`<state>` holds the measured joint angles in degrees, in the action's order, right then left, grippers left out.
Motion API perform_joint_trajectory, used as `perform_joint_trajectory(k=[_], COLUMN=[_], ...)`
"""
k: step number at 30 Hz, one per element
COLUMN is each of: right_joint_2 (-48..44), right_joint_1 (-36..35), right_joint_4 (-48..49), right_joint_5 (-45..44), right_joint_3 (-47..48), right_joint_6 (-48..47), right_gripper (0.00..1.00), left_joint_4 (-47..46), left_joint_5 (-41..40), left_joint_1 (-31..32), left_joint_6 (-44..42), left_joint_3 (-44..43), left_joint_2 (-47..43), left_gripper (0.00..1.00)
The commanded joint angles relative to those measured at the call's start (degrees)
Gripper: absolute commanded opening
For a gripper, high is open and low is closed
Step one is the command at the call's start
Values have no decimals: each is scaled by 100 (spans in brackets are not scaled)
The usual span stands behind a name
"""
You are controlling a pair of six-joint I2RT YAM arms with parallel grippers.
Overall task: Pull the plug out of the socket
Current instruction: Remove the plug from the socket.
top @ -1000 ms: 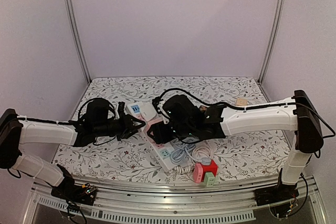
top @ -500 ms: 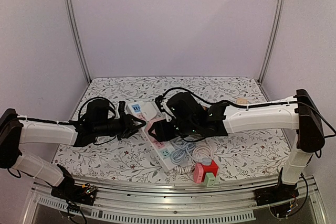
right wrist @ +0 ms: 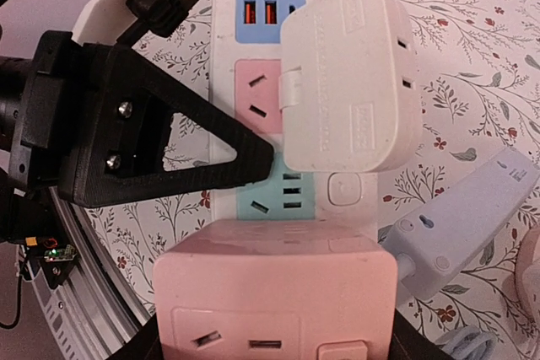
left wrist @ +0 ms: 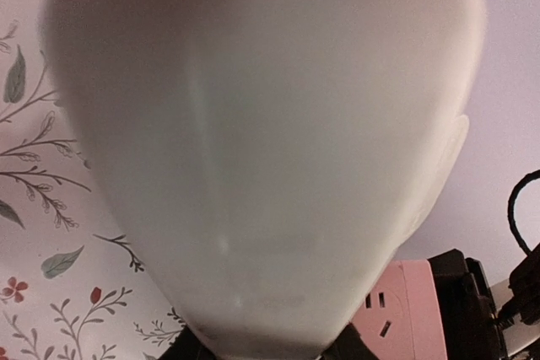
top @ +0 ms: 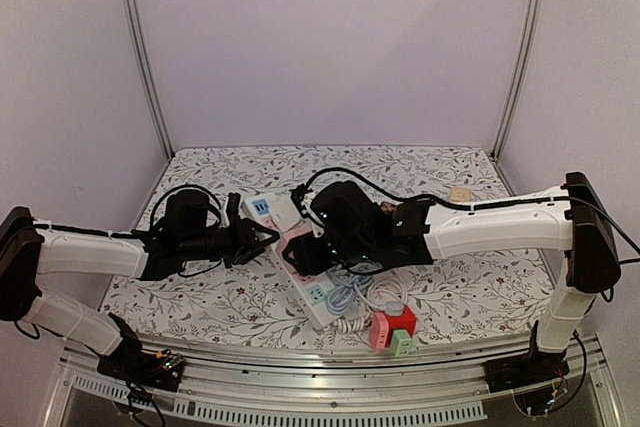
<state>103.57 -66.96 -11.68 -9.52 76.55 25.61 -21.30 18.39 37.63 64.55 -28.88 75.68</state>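
A: Biggest first. Has anything moved on the desk?

B: Barely. The right arm swayed a touch toward its own side half a second back and has returned to about where it was a second ago. The left arm hasn't stirred.

A: And the power strip?

B: It's on the same diagonal across the middle of the desk. The left pincer is partly closed on the white adapter from its left side, with one black finger pressed against the strip's edge. A blurred white body fills the left wrist view, so I read that as a bracing hold.

A: The white adapter?

B: It's seated on the strip beside the blue USB panel, and the left pincer is partly closed on it.

A: And the thing we're after?

B: That's the pink plug, next along from the teal socket. The right pincer has it clamped, jaws fairly wide around the block's two sides.

A: Is it out?

B: I cannot tell, since no gap or pins show. From above it sits where it did a second ago, so my guess is the sway was a wiggle that hasn't freed it. What seems left is a straight pull away from the strip while the left hold stays firm.
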Motion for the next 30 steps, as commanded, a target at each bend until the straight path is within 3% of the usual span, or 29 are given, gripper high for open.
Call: perform_joint_trajectory(k=[1,6,15,30], right_joint_2=[-268,-332,-529,-566], right_joint_1=[-88,-59,395,145], right_joint_4=[-425,-372,397,55], right_joint_5=[-554,-529,302,-182], right_joint_3=[222,166,-436,-257], right_joint_6=[-173,-42,616,254], right_gripper=[25,25,25,24], left_joint_4=[70,43,-111,116], left_joint_5=[-142,-109,-92,-164], left_joint_1=[60,79,122,131], left_joint_6=[-215,-262,-367,-383], left_joint_3=[-70,-24,115,72], left_joint_2=[-9,4,-212,-321], left_gripper=[1,1,0,0])
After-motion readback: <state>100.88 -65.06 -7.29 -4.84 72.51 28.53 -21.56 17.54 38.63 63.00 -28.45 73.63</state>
